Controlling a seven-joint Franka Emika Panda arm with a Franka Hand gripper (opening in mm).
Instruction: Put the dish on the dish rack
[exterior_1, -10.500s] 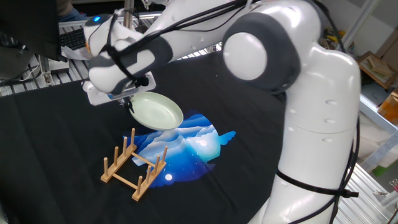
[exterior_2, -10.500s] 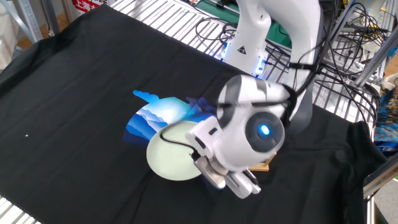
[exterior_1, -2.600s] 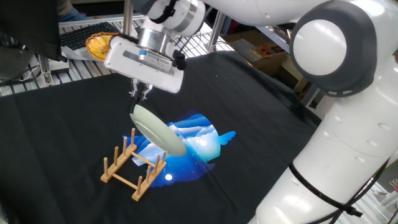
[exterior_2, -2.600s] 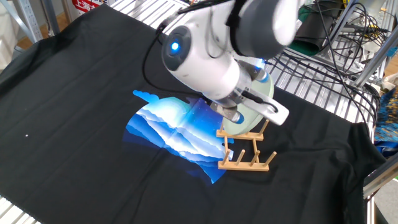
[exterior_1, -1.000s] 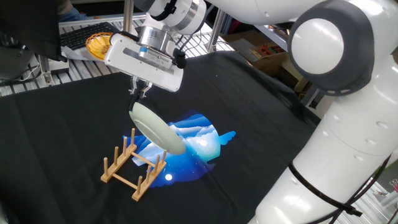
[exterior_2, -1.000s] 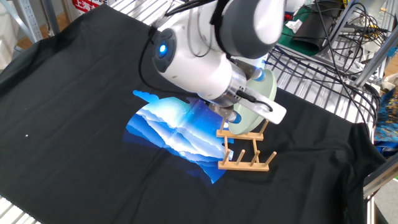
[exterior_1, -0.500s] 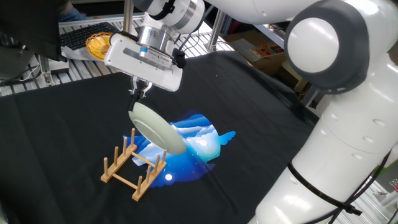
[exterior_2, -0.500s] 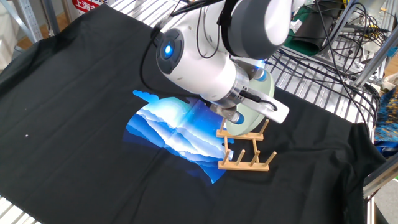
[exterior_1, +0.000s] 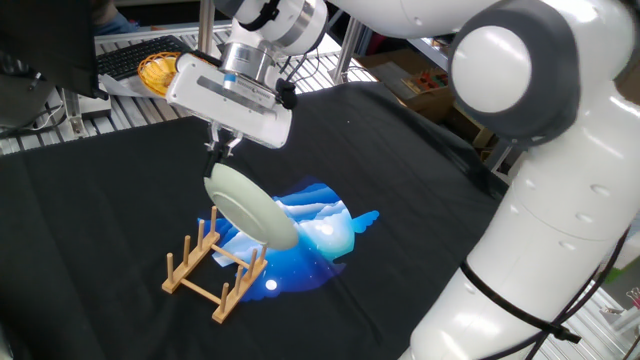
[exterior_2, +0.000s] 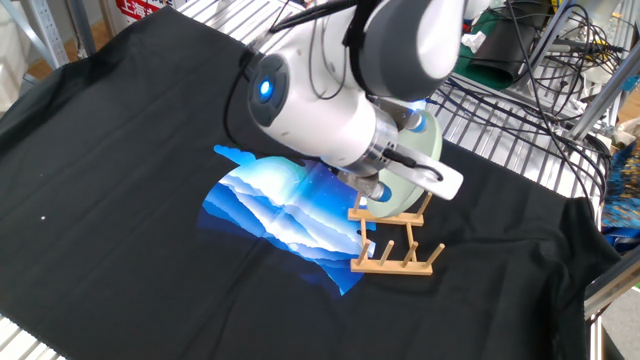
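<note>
The pale-green dish hangs tilted on edge just above the far end of the light-wood dish rack. My gripper is shut on the dish's upper rim. In the other fixed view the dish shows behind the gripper body, right over the rack, and the fingers are hidden by the arm. I cannot tell whether the dish's lower edge touches the rack.
A blue and white printed patch lies on the black cloth beside the rack. A yellow-orange woven bowl sits at the back left on the metal grating. Cables and a wire shelf crowd the far side.
Over the last second the dish and gripper shifted very slightly to the left above the rack. The grip on the dish has not changed.
</note>
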